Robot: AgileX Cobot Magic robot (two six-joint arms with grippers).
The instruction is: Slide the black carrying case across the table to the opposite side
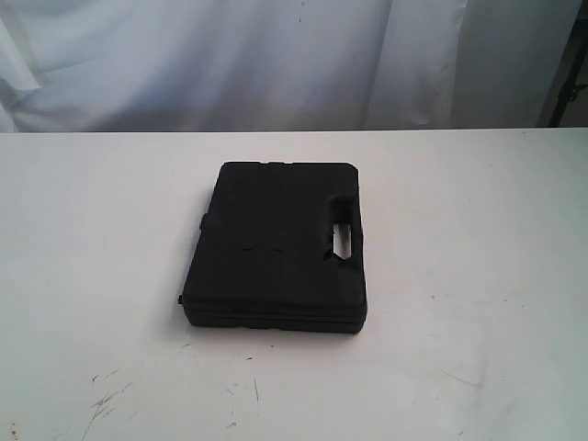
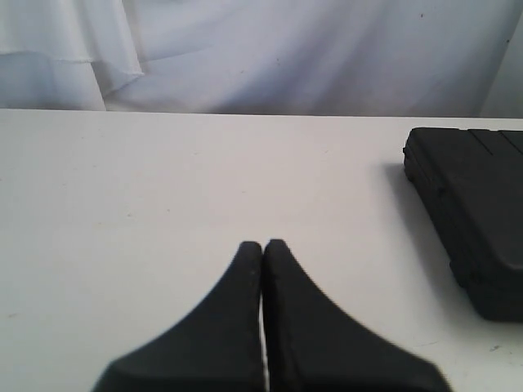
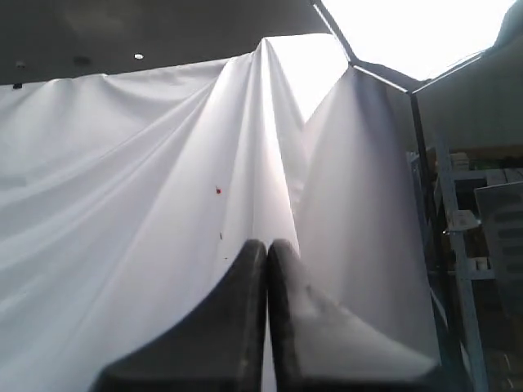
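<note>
Case (image 1: 276,248) lay flat on the table (image 1: 478,276), untouched. Left gripper (image 2: 263,245) hung nearby, clamped together on nothing; right gripper (image 3: 267,243) likewise closed and empty, facing the curtain (image 3: 122,163).

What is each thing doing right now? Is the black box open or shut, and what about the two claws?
case: shut, lying flat on the table, nothing touching it.
left gripper: shut, empty, low over the table, apart from the case.
right gripper: shut, empty, pointing up at the curtain.
table: scuffed near the front, with the case on it.
</note>
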